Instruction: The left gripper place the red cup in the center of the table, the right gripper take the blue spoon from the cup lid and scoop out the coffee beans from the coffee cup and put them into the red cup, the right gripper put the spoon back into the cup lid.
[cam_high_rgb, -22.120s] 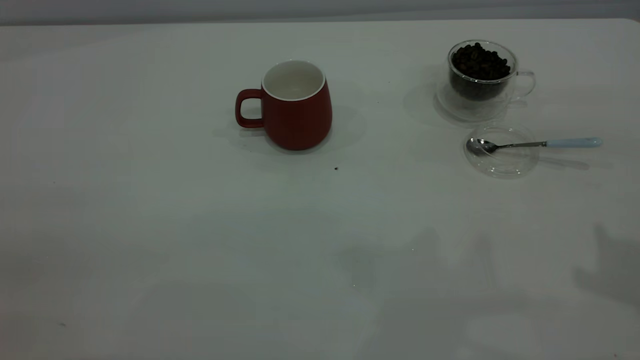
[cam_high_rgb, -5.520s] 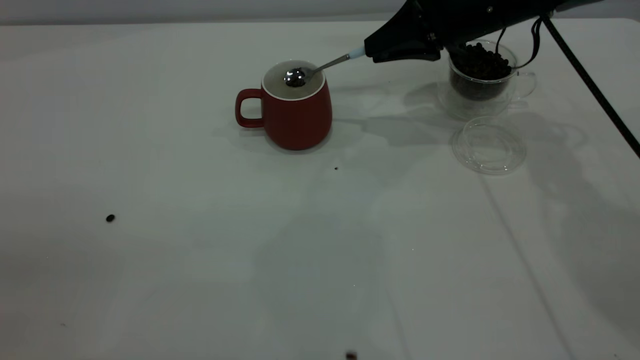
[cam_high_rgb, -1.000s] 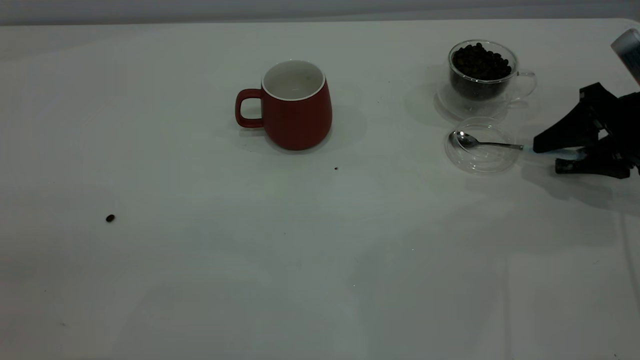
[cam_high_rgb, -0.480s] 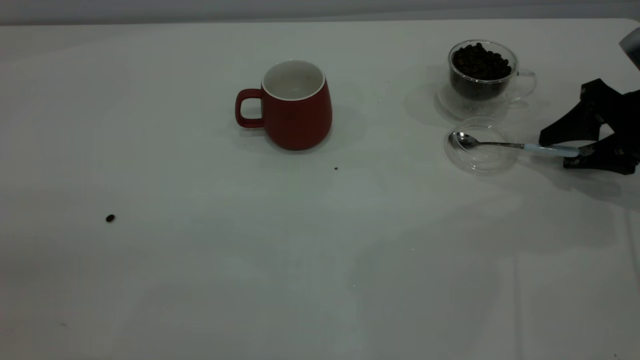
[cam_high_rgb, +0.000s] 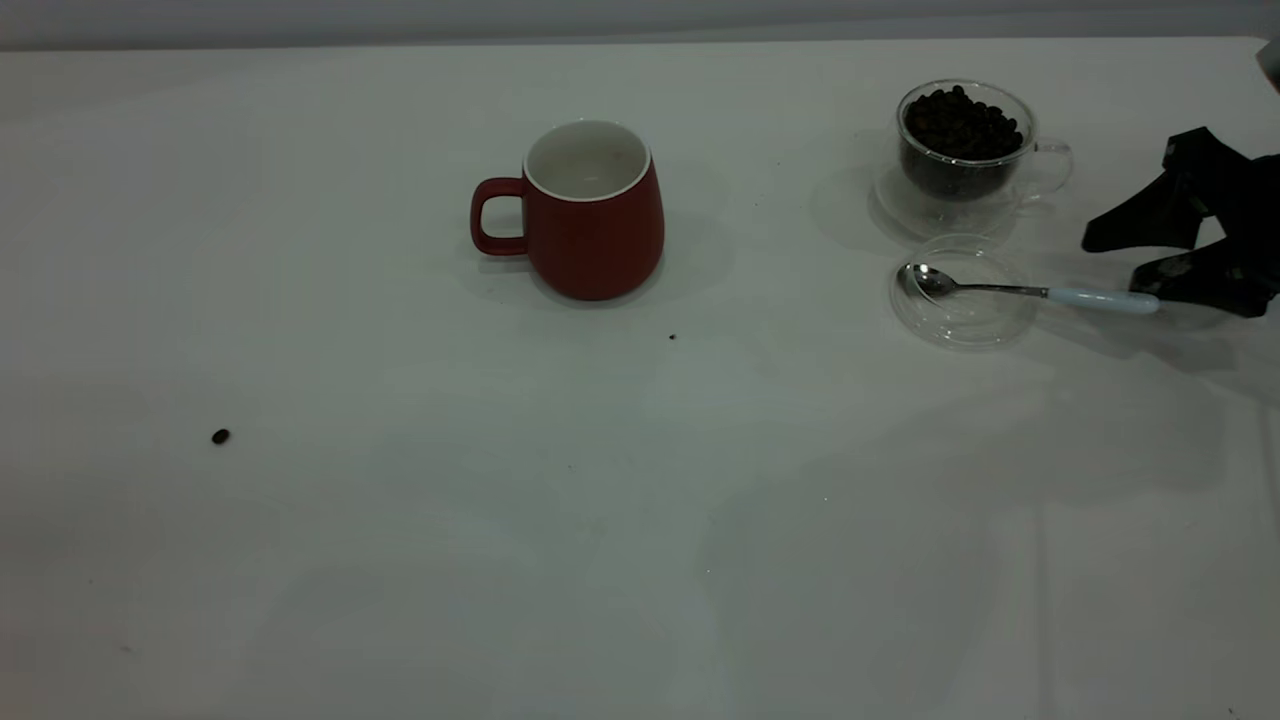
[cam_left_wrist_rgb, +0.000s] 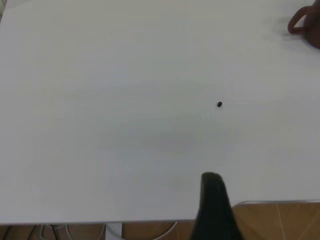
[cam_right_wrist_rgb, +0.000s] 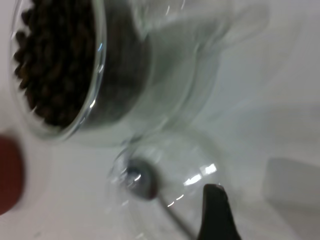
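Glass cup lid (cam_high_rgb: 962, 318) (blurred) holds blue spoon (cam_high_rgb: 1020, 291).

We see the red cup (cam_high_rgb: 590, 215) upright mid-table (cam_high_rgb: 620, 480), handle left. Coffee cup (cam_high_rgb: 962, 160) w/ coffee beans (cam_high_rgb: 960, 122) sits far right. Just in front: cup lid (cam_high_rgb: 962, 300), blue spoon (cam_high_rgb: 1030, 291) w/ bowl in it, handle pointing right.

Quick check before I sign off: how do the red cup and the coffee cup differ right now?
The red cup is opaque dark red with a white inside; the coffee cup is clear glass. The red cup looks larger. Its handle points toward the left arm's side, the coffee cup's toward the right. The coffee cup is heaped with coffee beans; no beans are visible in the red cup. Both stand upright on the table.
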